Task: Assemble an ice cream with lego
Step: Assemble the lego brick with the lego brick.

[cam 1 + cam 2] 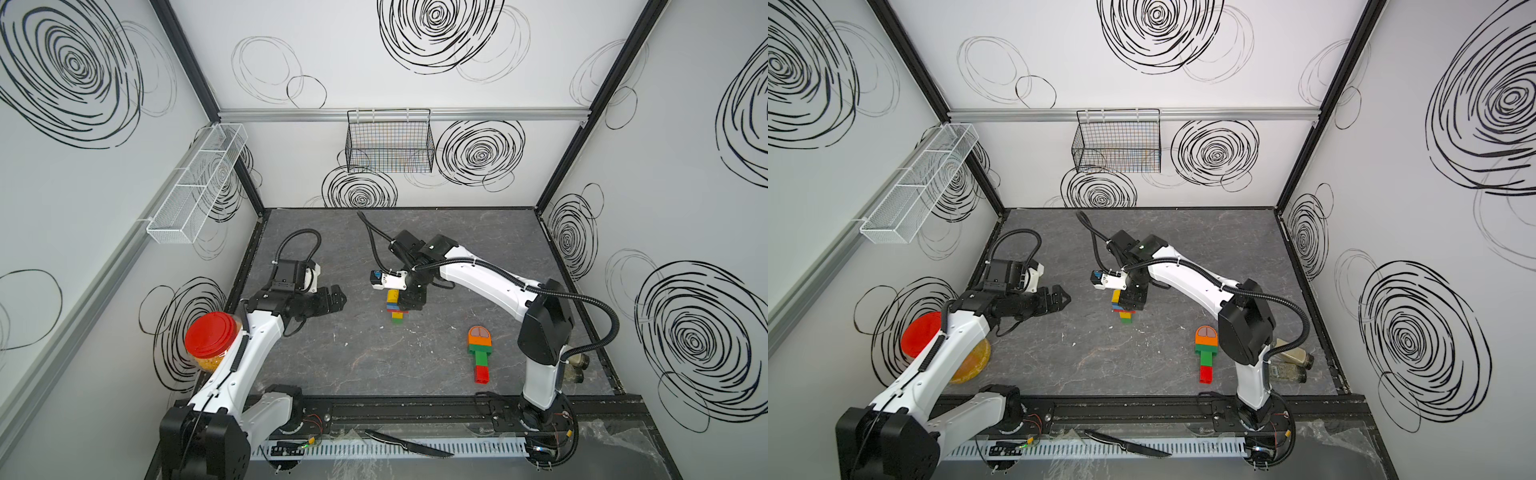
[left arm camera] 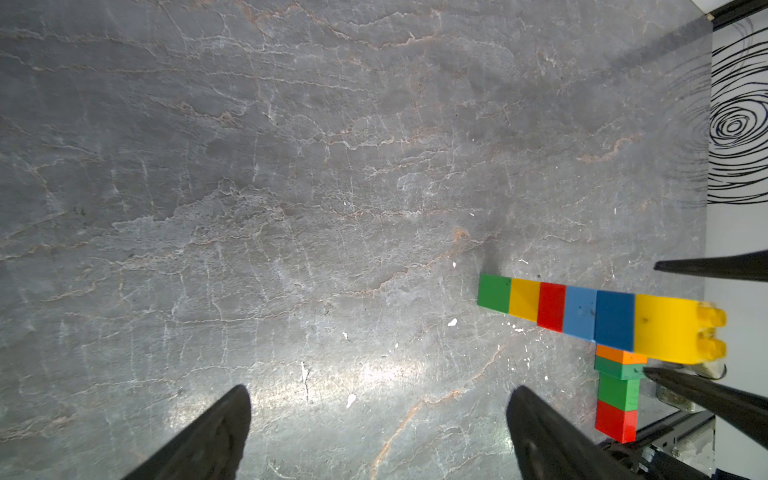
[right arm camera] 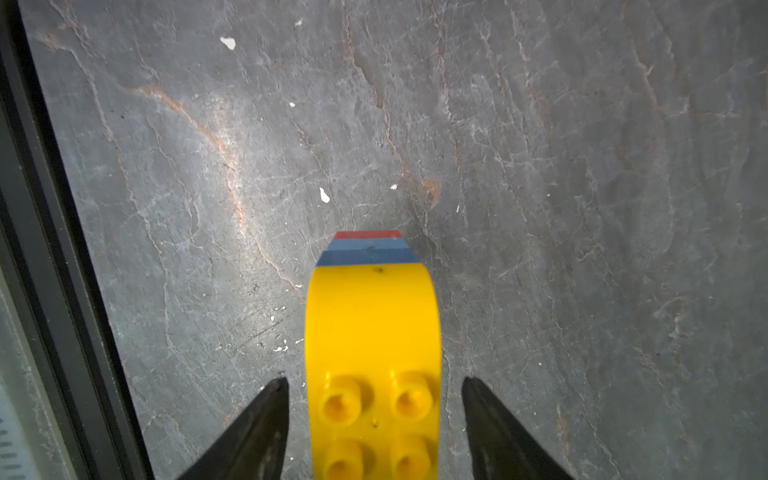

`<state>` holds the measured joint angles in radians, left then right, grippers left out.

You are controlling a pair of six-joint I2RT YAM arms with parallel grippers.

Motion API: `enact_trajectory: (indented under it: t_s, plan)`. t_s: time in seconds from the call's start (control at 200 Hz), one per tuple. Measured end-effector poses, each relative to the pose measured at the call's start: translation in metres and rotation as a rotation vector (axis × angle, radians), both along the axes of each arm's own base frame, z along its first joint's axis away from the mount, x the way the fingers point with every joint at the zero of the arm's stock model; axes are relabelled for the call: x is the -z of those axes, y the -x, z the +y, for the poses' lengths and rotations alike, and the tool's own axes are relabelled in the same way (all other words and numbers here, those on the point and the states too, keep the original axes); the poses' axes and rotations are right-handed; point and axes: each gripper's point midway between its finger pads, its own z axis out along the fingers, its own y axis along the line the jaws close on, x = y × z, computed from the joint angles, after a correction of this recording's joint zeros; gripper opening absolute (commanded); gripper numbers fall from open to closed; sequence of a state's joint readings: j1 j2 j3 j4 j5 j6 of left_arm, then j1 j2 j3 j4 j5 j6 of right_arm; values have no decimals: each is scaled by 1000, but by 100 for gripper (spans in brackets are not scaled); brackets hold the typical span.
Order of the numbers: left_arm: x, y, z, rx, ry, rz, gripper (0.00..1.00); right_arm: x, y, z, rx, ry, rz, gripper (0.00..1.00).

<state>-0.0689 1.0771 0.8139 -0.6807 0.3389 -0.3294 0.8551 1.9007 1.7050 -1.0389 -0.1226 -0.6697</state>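
Lying lego (image 1: 480,352): flat on the worktop (image 1: 374,365) by my right arm's base. The long axis runs near to far, red foot nearest, orange dome pointing away.
Standing lego (image 1: 395,306): mid-worktop, upright, green foot down, yellow studded dome up.
Right jaws: released, straddling that dome with gaps either side.
Left jaws: spread wide over bare worktop, apart from the stack.

A robotics laboratory test cell: white walls (image 1: 316,50) printed with black spirals, aluminium framing rail (image 1: 291,114) and black corner posts (image 1: 188,58) enclosed a grey stone-patterned table (image 1: 478,241).
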Motion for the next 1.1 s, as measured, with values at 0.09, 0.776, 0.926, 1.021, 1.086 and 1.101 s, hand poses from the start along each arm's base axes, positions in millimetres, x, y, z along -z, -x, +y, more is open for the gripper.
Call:
enact_trajectory:
  t_s: [0.09, 0.776, 0.926, 1.021, 1.086, 1.101]
  plan:
    - [0, 0, 0, 0, 0, 0, 99, 4, -1, -4, 6, 17, -6, 72]
    - [0, 0, 1, -5, -1, 2, 99, -3, -22, -21, 75, 32, -110, 74]
    - [0, 0, 1, -5, -1, 1, 99, -2, -26, -25, 91, 37, -128, 75]
    - [-1, 0, 1, -5, -1, -3, 99, -4, -27, -28, 99, 39, -140, 75]
    - [-2, 0, 1, -5, -1, -7, 99, -8, -27, -28, 103, 31, -144, 77]
    - [-2, 0, 1, -5, -1, -6, 99, -9, -27, -28, 106, 28, -146, 77]
